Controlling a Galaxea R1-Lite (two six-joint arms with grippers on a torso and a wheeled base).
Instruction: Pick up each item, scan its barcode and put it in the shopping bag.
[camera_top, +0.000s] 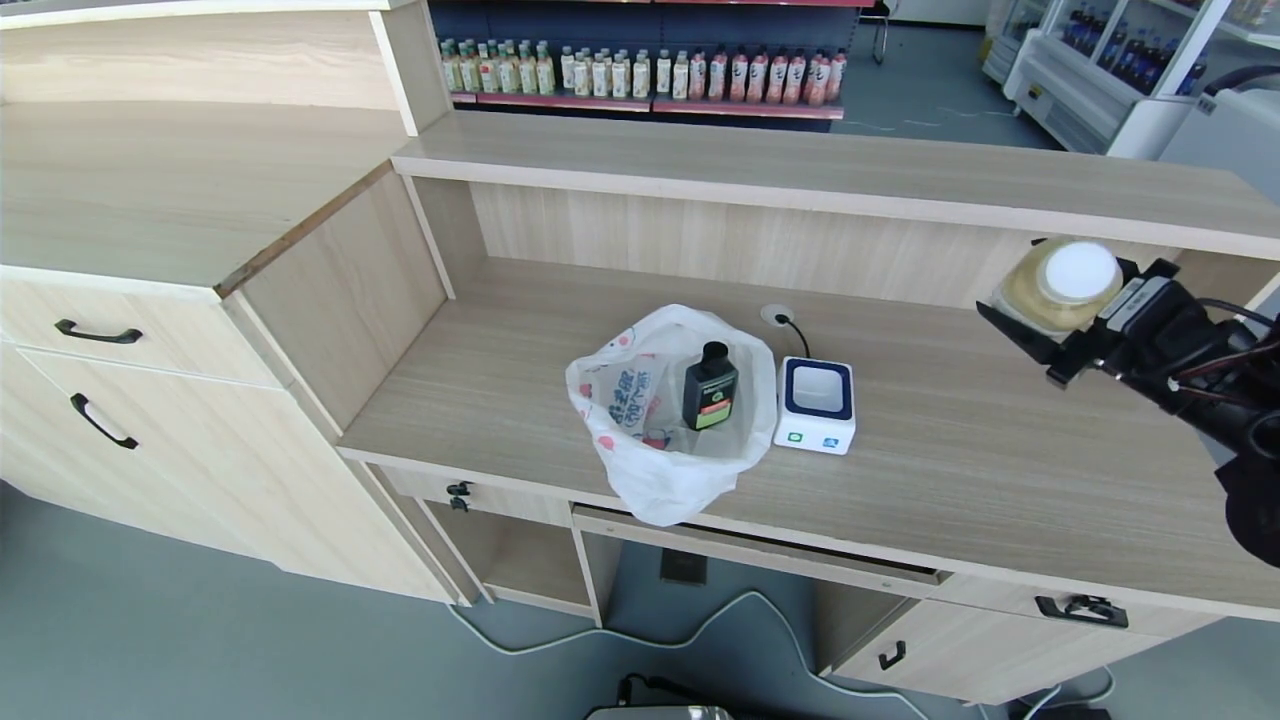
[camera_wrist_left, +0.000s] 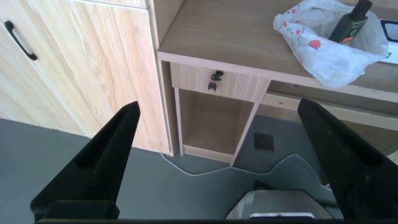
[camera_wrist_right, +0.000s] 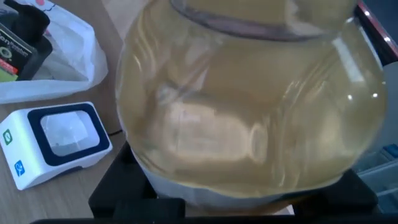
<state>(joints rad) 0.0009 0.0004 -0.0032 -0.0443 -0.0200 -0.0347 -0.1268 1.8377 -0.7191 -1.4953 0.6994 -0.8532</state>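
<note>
Right claw (camera_top: 1042, 335) clamped on a clear jar (camera_top: 1060, 285) of yellowish liquid, white lid up, above the tabletop's (camera_top: 960, 440) right end. Barcode scanner (camera_top: 815, 403) off to the left, shopping bag (camera_top: 660, 420) touching its left side. Barcode side probably hidden. Left claw (camera_wrist_left: 219, 106) wide, raised.

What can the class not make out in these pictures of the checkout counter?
- Barcode on the jar: too small in the head view, too close in the right wrist view.
- Base of the black bottle: head view, hidden by the shopping bag.
- Far side of the right gripper: head view, hidden by the jar.
</note>
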